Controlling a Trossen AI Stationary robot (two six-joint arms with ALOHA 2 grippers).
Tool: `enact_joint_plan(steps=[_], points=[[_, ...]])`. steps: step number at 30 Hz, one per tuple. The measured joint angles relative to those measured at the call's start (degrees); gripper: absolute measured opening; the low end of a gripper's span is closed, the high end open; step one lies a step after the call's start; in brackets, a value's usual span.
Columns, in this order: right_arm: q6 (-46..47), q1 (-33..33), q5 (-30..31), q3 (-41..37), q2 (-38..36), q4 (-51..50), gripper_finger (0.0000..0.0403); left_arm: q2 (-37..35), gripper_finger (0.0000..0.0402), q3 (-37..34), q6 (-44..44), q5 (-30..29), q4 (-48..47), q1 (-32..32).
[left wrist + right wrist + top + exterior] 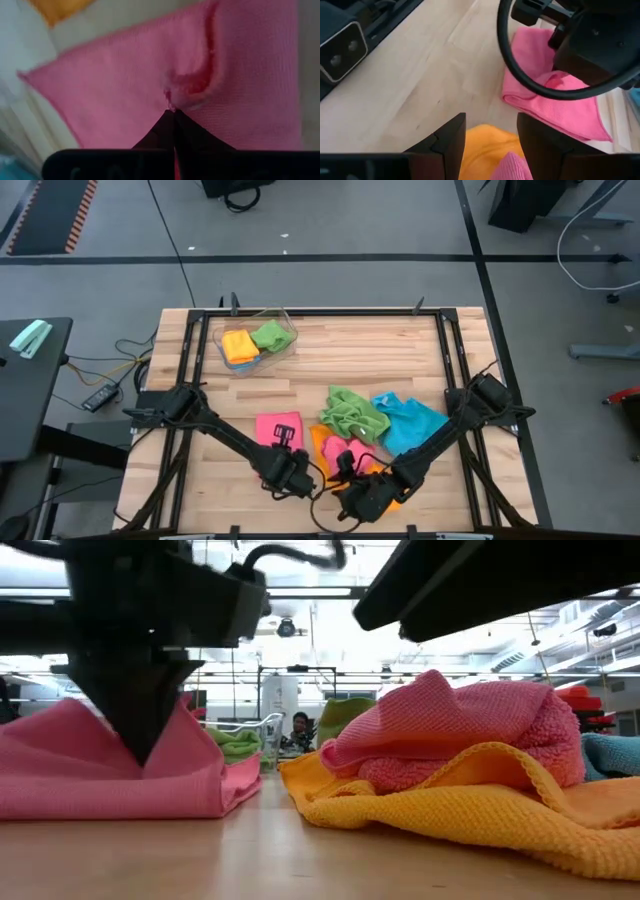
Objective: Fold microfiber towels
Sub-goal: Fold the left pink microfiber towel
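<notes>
Pinching the pink towel (278, 429) near the bench's (330, 360) front edge, your left claw (288, 470) was pressed together, apparently to lift a fold. Your right claw (362, 498) sat spread over the orange towel (335, 450), hovering clear of that heap.

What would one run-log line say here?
left end effector: shut on folded pink towel | right end effector: open over orange towel | clear bin: three towels
</notes>
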Motion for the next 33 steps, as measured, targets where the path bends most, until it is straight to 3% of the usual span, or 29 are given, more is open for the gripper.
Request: enact_joint_plan(steps=[15, 21, 28, 33], points=[[1.9, 0.0, 1.2, 0.0, 0.0, -0.4, 0.0186, 0.0, 0.0015, 0.0, 0.4, -2.2, 2.5, -0.3], [2.2, 0.1, 1.0, 0.0, 0.0, -0.3, 0.0186, 0.0, 0.0073, 0.0, -3.0, -2.6, 1.3, -0.3], [2.8, 0.1, 0.9, 0.0, 0.0, -0.3, 0.0186, 0.0, 0.0153, 3.4, -5.5, -4.6, -7.8, -1.1], [2.9, 0.1, 0.9, 0.0, 0.0, -0.4, 0.0186, 0.0, 0.0170, 5.3, -3.7, -4.3, -4.7, -4.7]])
